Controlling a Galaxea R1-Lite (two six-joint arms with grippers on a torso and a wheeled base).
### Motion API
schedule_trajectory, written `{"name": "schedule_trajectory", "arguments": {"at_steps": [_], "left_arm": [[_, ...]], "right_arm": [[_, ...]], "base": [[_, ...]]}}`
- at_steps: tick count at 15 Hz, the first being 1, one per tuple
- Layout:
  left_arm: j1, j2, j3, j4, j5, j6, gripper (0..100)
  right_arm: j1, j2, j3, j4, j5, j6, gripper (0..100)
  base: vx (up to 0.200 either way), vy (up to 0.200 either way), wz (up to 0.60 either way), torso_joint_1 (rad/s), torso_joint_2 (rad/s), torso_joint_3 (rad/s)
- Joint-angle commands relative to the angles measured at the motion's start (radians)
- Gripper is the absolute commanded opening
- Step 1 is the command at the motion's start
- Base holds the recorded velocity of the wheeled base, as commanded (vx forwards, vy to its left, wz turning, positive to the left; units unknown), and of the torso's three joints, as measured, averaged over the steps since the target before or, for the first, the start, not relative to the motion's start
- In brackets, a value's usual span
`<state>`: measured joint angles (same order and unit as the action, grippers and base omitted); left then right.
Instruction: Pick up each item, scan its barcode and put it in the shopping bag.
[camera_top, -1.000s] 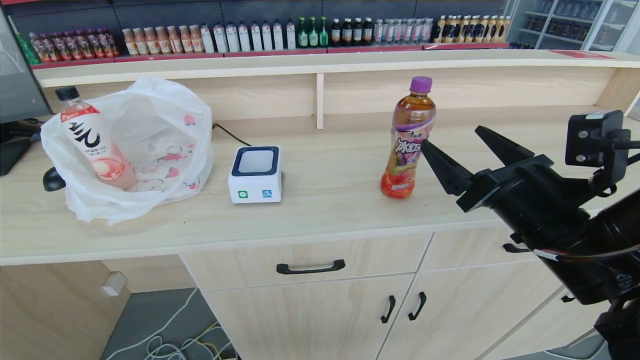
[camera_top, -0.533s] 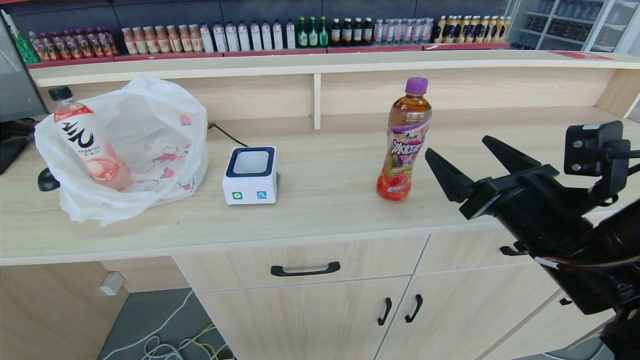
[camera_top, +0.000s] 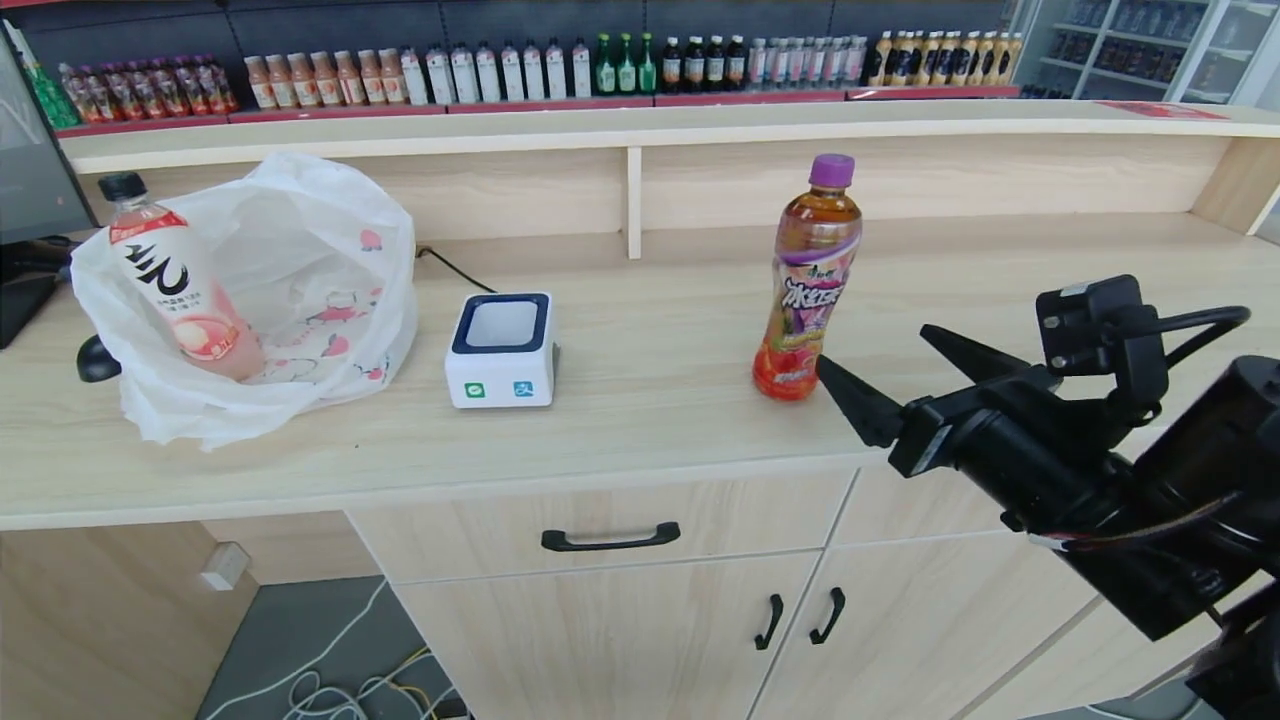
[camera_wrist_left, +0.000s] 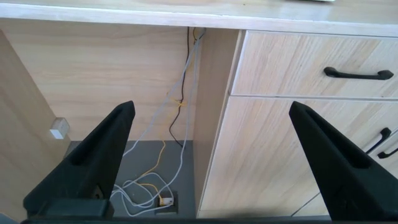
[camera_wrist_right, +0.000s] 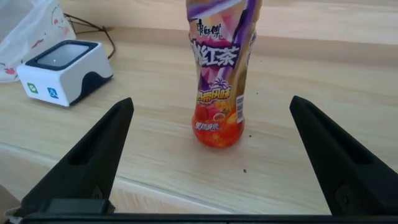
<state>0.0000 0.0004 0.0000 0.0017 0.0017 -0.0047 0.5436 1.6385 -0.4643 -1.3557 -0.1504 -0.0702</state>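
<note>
Bottle (camera_top: 810, 280), waisted clear plastic, stands near spread, pointed right tool (camera_top: 872, 346).

Printed characters on purple-capped bottle (camera_top: 810, 290), two icons on scanner (camera_top: 500, 352)

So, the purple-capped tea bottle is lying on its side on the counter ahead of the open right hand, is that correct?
Not quite: the head view shows the bottle standing upright on the counter, ahead of the open right hand.
</note>
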Motion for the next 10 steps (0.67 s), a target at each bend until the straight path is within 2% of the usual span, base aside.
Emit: {"name": "schedule_trajectory", "arguments": {"at_steps": [1,5,10], "left_arm": [[0.0,0.0,0.0,0.0,0.0,0.0,100],[0.0,0.0,0.0,0.0,0.0,0.0,100],[0.0,0.0,0.0,0.0,0.0,-0.001,100]], "right_arm": [[-0.001,0.009,-0.024,0.038,-0.001,0.02,100],[-0.004,0.037,-0.134,0.158,-0.001,0.059,100],[-0.008,0.142,-0.28,0.172,-0.044,0.055,100]], "base": [[0.0,0.0,0.0,0.0,0.0,0.0],[0.0,0.0,0.0,0.0,0.0,0.0],[0.0,0.0,0.0,0.0,0.0,0.0]]}}
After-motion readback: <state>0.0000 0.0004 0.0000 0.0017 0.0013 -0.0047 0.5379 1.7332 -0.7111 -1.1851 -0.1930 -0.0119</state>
